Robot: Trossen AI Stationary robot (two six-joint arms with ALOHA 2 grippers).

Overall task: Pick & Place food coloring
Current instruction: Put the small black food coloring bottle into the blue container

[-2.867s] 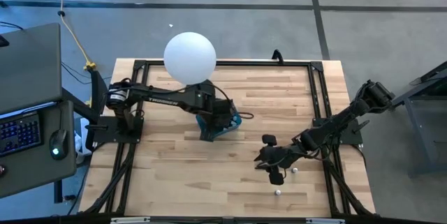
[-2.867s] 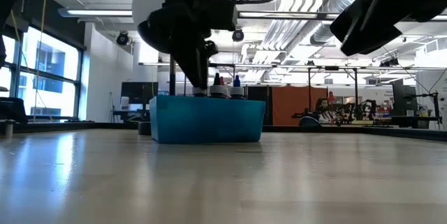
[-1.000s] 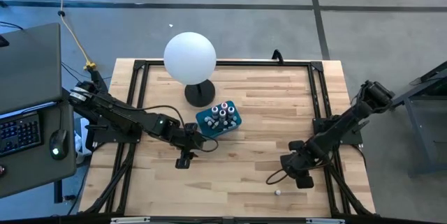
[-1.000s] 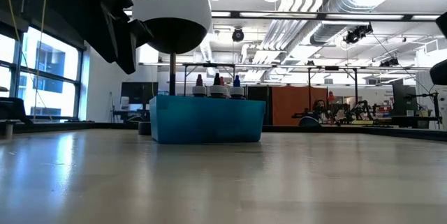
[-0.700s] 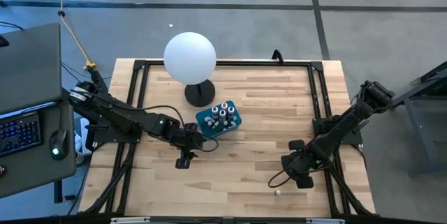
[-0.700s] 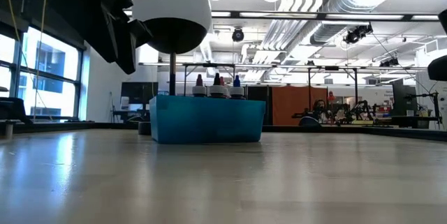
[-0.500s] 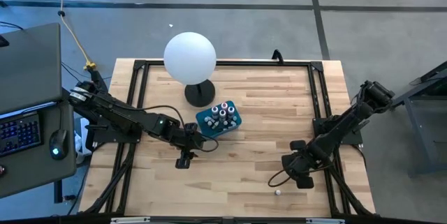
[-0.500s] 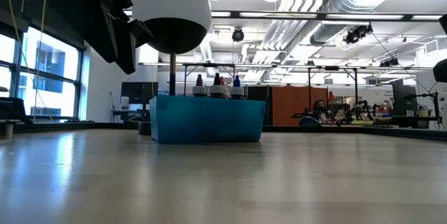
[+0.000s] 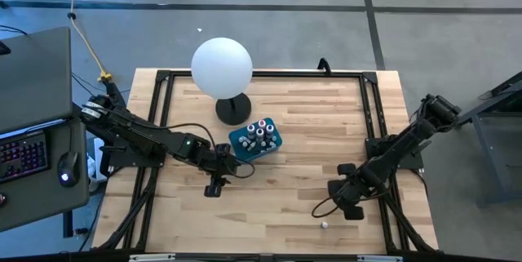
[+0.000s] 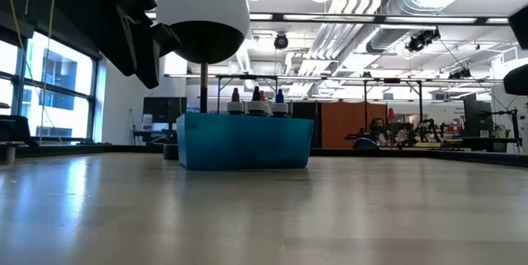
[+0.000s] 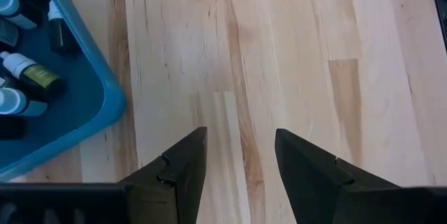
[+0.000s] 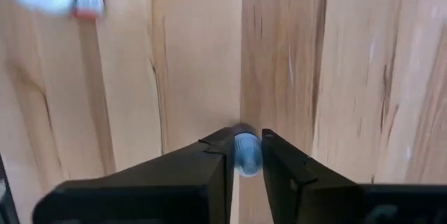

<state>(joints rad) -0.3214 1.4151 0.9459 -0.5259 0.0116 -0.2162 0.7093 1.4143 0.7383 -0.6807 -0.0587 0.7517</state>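
Note:
The teal box (image 9: 245, 144) stands mid-table with several food coloring bottles (image 9: 259, 131) upright in it; their caps (image 10: 256, 97) show over its rim in the low view. My left gripper (image 9: 216, 184) hovers open over bare wood just near-left of the box (image 11: 77, 112). My right gripper (image 9: 347, 203) is near the table's right near corner, shut on one small bottle with a bluish cap (image 12: 246, 155). Another whitish bottle (image 9: 325, 224) stands upright on the table close by, its red end (image 12: 87, 2) showing in the right wrist view. My right gripper pinches the small bottle between its two fingertips (image 12: 222, 147), coming from above and pointing down. I see the bottle's bluish cap end (image 12: 246, 153) between the tips. Whether it is off the wood, I cannot tell.
The large white ball lamp (image 9: 222, 68) stands on its dark base (image 9: 234, 108) just beyond the box. A black frame (image 9: 371, 115) runs along the table's edges. Bare wood lies between the box and the right gripper. A desk with a keyboard and mouse sits off the table's left side.

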